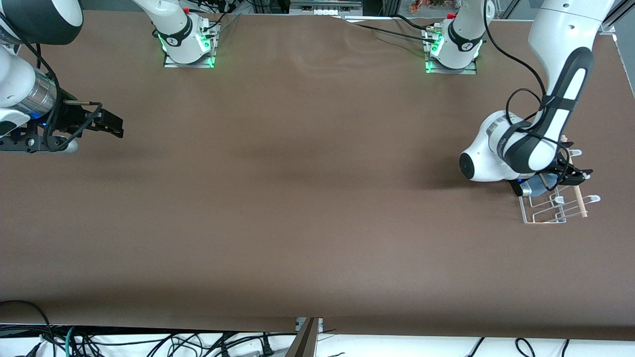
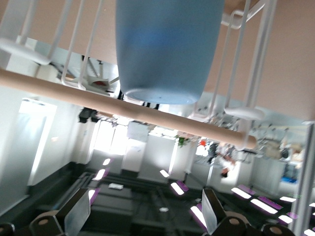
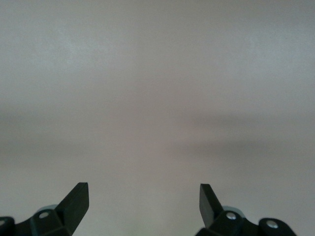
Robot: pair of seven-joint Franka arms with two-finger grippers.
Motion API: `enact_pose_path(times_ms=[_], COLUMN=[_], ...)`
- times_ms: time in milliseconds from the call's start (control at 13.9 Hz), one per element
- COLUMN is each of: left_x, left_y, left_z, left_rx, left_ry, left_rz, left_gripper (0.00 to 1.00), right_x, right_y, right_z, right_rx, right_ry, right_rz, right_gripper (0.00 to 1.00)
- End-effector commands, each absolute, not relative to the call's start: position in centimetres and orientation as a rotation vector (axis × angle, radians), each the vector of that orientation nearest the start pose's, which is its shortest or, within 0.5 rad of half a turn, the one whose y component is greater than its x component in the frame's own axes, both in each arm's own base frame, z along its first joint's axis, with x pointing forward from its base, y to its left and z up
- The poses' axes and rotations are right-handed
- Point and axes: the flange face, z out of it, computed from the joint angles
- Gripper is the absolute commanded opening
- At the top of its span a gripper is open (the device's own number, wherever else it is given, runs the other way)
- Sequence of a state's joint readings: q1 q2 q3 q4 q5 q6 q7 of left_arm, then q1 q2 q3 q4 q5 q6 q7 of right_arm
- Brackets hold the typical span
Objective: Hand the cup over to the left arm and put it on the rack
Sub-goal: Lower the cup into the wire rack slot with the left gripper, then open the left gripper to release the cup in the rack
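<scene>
The light blue cup (image 1: 535, 188) sits on the white wire rack (image 1: 545, 214) at the left arm's end of the table, partly hidden by the left wrist. In the left wrist view the cup (image 2: 165, 49) rests among the rack's wires (image 2: 261, 64), against the wooden rod (image 2: 98, 101). My left gripper (image 1: 575, 172) is at the rack, just beside the cup. Its fingers are open and empty in the left wrist view (image 2: 145, 211). My right gripper (image 1: 111, 124) waits open and empty over the table at the right arm's end, as its wrist view (image 3: 143, 196) shows.
The rack's wooden rod (image 1: 578, 202) and white hooks (image 1: 593, 199) stick out past the left gripper. The brown table (image 1: 307, 198) stretches between the two arms. Cables hang below the table's edge nearest the front camera.
</scene>
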State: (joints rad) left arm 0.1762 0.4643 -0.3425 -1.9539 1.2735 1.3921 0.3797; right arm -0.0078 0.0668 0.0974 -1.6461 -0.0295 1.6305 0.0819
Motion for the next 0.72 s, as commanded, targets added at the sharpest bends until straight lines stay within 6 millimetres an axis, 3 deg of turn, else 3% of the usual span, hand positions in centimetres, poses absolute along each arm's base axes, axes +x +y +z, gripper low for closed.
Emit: enact_pose_path(times_ms=[0,359,502,646], left_x=[57.1,57.8,58.1,59.7], left_y=[2.4,-1.3,-3.1,-4.2], left_z=[30.5,35.0,36.8,40.7], left_rx=[-1.895,-2.461,-2.607,-2.813], left_ry=[0.849,0.559,0.466,0.413], left_rz=[0.981,0.879,0.833,0.759], left_gripper=[1.0,1.0,1.0,1.0], right_x=[57.6,57.7,57.7,57.7], right_y=[4.3,4.3,4.4,4.3], right_z=[55.9,55.9,55.9,55.9], right_rx=[-3.169,-3.171,-3.174,-3.174], right_ry=[-0.024,-0.027,-0.027,-0.027], right_rz=[0.137,0.132,0.132,0.134], right_gripper=[0.99,0.99,0.99,0.99])
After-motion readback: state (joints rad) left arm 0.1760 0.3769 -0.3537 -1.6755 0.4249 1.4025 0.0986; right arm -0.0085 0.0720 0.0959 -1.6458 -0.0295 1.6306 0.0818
